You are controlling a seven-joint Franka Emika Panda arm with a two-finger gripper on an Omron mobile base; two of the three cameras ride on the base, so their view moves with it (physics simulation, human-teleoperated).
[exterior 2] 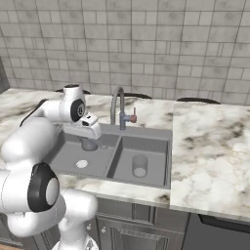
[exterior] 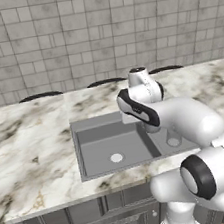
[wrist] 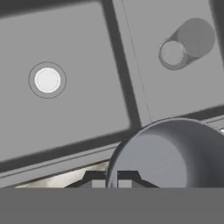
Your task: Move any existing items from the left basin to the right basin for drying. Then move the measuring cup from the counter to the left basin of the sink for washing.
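My gripper (wrist: 111,181) is shut on the rim of the measuring cup (wrist: 170,153), a dark grey round cup. It hangs over the front part of the left basin (wrist: 78,43), near the divider. In the right base view the measuring cup (exterior 2: 89,144) hangs under the gripper (exterior 2: 91,135), above the left basin (exterior 2: 73,151). In the left base view the measuring cup (exterior: 152,127) is partly hidden by the hand. The pale see-through tumbler (exterior 2: 139,166) stands upright in the right basin (exterior 2: 151,149). The tumbler (wrist: 183,43) stands on the drain of the right basin (wrist: 175,87).
An arched steel faucet (exterior 2: 117,105) rises behind the sink, just right of my hand. White veined counter (exterior: 28,146) lies on both sides of the sink. The left basin's pale drain (exterior: 116,158) is bare. A tiled wall stands behind.
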